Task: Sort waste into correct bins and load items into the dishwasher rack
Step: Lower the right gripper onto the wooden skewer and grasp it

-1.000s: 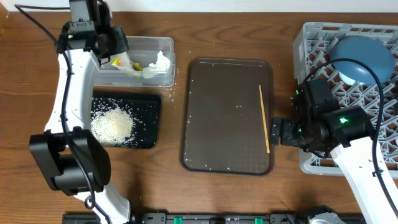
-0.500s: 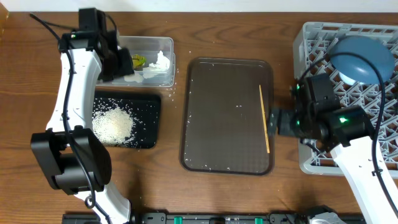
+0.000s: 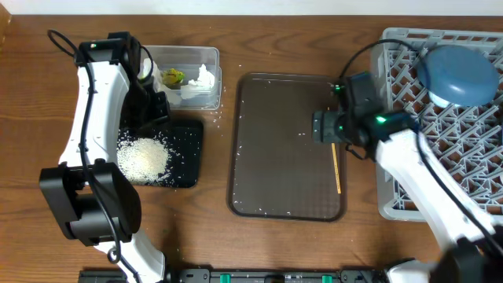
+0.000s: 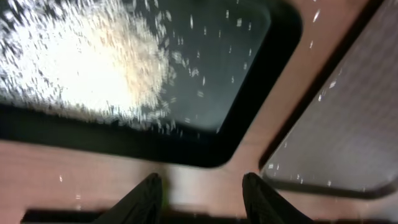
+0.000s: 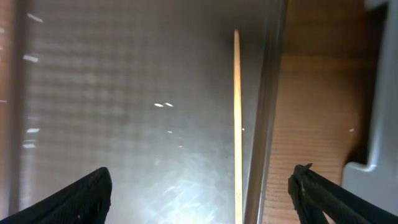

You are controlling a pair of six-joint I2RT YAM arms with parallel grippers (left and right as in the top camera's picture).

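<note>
Here, from left to right: the left gripper (image 4: 200,196) hangs above the black tray (image 3: 189,161), near the edge facing the clear tub (image 3: 208,53); its fingers stand apart with nothing between them. A heap of white rice grains (image 3: 143,157) lies in the left part of the black tray, with stray grains around it. The clear tub holds crumpled white tissues (image 3: 203,79) and the yellow-green wrapper (image 3: 173,76). At centre lies the brown serving tray (image 3: 275,157), dotted with a few grains. The thin wooden stick (image 5: 237,124) rests flat on it, just inside and parallel to its right rim. The right gripper (image 5: 200,180) hovers over the stick's far end, jaws spread wide and empty. At right stands the grey dishwasher rack (image 3: 464,157), with the dark blue dish (image 3: 460,75) in its far part.
</note>
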